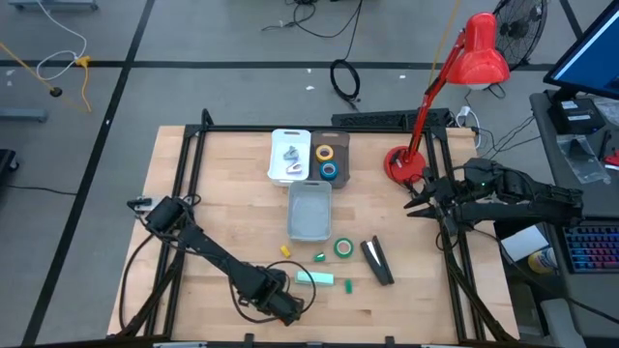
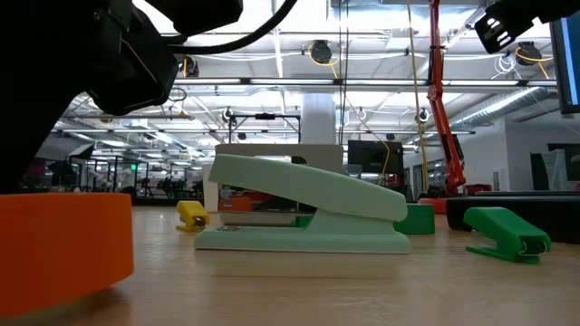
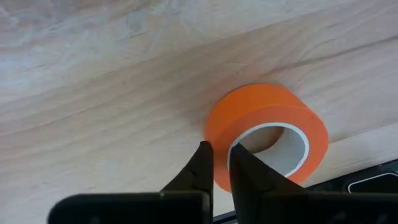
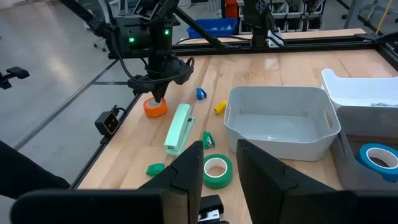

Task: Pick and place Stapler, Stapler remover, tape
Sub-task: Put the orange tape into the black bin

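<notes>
Tape is the step in hand: at the surface's long edge opposite the trays, left of its middle, the left claw (image 3: 221, 149) stands straight down on the orange tape (image 3: 267, 124), its fingers drawn narrow on the roll's wall – one outside, one in the hole. The roll lies flat on the wood, so by my reading the grip is made and the lift not begun. Next comes a straight rise, then a carry toward the far middle, where the brown tray (image 1: 345, 155) already holds the yellow tape (image 1: 325, 152) and blue tape (image 1: 330, 171). Just beside the roll lies the mint stapler (image 1: 314, 278), near enough that a sideways drag could nudge it; going up first avoids that. The surface's edge is close behind the claw, so there is little room that way, while the wood toward the trays is open apart from the grey bin (image 1: 291, 213) in the middle. Farther right sit the green tape (image 1: 343, 248) and the black stapler (image 1: 377, 261), well apart from the grip. At the right edge the right claw (image 4: 219, 146) waits – fingers apart, holding nothing.
</notes>
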Robot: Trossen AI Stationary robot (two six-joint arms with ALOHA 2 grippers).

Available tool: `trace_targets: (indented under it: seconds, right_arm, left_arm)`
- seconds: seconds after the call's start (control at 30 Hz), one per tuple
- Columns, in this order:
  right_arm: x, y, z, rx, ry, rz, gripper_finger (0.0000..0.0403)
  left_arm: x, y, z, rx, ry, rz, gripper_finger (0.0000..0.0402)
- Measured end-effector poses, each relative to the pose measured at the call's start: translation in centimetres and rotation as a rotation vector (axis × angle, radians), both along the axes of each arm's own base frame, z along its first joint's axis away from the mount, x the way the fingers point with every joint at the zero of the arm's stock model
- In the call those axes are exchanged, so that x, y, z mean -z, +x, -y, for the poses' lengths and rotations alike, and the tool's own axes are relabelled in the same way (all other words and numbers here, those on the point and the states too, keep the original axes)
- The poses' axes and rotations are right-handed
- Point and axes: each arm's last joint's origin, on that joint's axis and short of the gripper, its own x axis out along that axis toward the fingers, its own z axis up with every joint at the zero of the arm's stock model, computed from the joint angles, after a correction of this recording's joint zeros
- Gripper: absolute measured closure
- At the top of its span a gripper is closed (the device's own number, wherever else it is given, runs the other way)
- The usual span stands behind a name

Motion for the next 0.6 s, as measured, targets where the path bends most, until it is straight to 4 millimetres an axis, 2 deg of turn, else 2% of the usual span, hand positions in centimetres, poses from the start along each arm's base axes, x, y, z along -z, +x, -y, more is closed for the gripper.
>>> trace_targets:
  seconds: [0.13, 0.23, 0.43, 0.6]
  right_arm:
    - [0.0, 0.0, 0.0, 0.001, 0.002, 0.0, 0.0314]
    - [0.0, 0.0, 0.0, 0.001, 0.003, 0.0, 0.0314]
    - [0.0, 0.1, 0.0, 0.02, 0.055, -0.016, 0.0314]
    - [-0.4, 1.0, 0.1, 0.039, 0.147, 0.033, 0.0314]
  left_arm:
    - [-0.3, 0.0, 0.0, 0.015, 0.006, 0.016, 0.0376]
    - [-1.5, -0.1, -0.3, 0.02, 0.028, 0.07, 0.0378]
    - [-6.2, -0.6, -1.7, -0.067, 0.141, 0.286, 0.0378]
    - [-10.1, -0.5, -4.2, -0.153, 0.302, 0.505, 0.0378]
